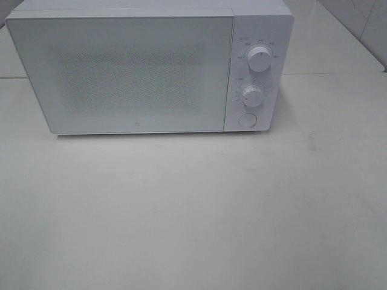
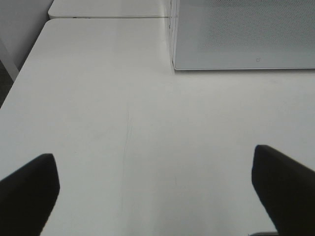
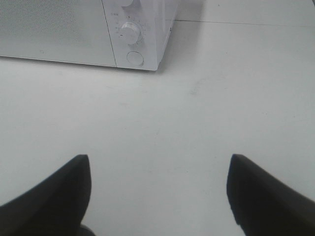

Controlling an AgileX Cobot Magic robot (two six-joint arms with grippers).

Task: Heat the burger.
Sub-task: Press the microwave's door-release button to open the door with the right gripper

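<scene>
Both pairs of fingers stand wide apart with nothing between them: the left fingers [image 2: 29, 194] hang over bare worktop [image 2: 123, 98] off the left front corner of the microwave [image 1: 266, 24], and the right fingers [image 3: 54, 196] hang over the worktop in front of its control side, neither pair touching anything. The burger is not to be seen in any view. The worktop in front of the oven shows nothing lying on it, and the door [image 1: 133, 72] is shut, with a frosted, speckled face that hides whatever is or is not behind it (so I cannot say whether the burger is already inside or somewhere out of frame). On the panel beside the door sit an upper dial [image 1: 259, 60], a lower dial [image 1: 252, 94] and a round button [image 1: 247, 119] below them; how the dials are set is too small to read. As a judgement, a burger is light but soft and loosely stacked: the bun will dent under a firm pinch, its glossy top is likely to be slippery, and the filling can slide sideways if only the top half is gripped. The safer hold looks to be from two opposite sides, low enough that the fingers span both bun halves and keep the layers together, with a gentle squeeze and the burger kept level while it is carried.
</scene>
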